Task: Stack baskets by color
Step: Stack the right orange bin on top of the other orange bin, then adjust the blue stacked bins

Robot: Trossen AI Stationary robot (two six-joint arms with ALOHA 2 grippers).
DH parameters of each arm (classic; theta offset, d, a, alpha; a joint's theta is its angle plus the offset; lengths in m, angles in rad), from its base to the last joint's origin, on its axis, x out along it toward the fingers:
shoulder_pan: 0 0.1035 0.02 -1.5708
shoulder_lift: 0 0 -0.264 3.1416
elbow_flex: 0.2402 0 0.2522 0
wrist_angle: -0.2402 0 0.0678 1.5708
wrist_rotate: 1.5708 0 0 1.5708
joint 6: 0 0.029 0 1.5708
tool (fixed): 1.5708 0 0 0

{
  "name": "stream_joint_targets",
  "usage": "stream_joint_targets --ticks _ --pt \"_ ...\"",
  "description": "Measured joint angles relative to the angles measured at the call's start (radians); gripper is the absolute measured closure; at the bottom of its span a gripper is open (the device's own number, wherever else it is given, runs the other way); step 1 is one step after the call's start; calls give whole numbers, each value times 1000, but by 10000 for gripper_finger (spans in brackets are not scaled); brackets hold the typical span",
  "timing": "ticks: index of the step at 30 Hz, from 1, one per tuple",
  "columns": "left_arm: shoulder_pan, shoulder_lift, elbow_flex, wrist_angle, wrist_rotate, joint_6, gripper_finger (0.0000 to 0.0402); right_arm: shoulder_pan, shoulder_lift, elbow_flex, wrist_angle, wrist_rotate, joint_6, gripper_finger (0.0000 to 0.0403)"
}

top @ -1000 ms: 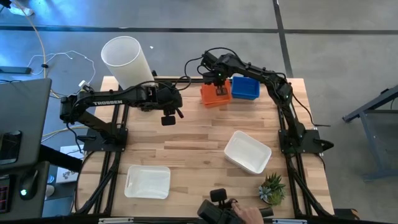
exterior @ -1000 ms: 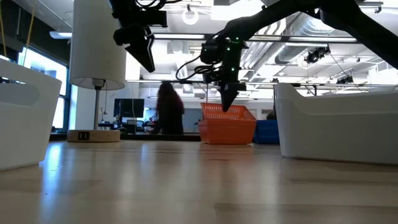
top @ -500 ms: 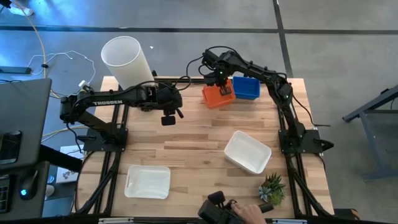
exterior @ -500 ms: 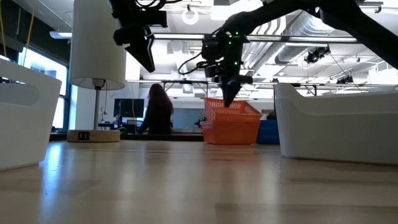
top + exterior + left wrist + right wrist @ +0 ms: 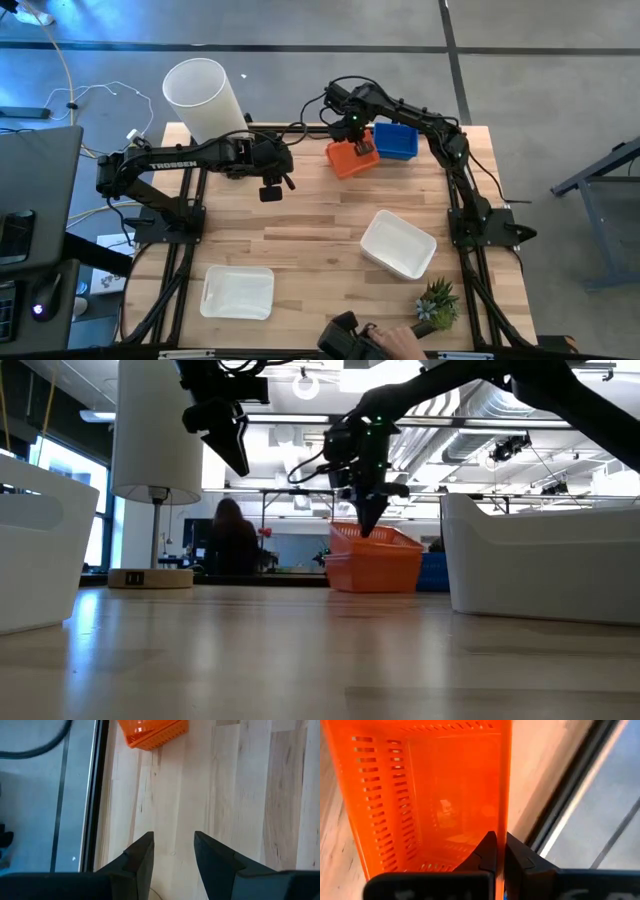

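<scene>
The right tool [image 5: 362,146] points straight down from an arm stretched across the far side of the table [image 5: 320,225], its fingers [image 5: 489,851] pinched tight on the wall of the orange mesh-sided plastic basket [image 5: 351,157]. That basket sits tilted, one side raised off the wood, just beside the blue mesh basket [image 5: 396,141] near the far edge. The left tool [image 5: 271,190] hangs above bare wood left of centre, arm extended level, fingers [image 5: 141,857] parted and holding nothing. Two larger white plastic baskets [image 5: 237,291] [image 5: 398,243] lie nearer the front.
</scene>
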Motion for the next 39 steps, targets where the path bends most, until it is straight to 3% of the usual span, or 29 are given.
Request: stream_joint_targets --ticks 16,30,35,39 --pt "1 0 0 0 0 0 275 3 46 0 8 29 26 399" --pt "1 0 0 0 0 0 275 0 44 0 -9 166 139 288" --pt "1 0 0 0 0 0 275 -30 11 0 -69 136 202 285" --pt "1 0 0 0 0 0 275 -76 -24 0 -103 48 267 285"
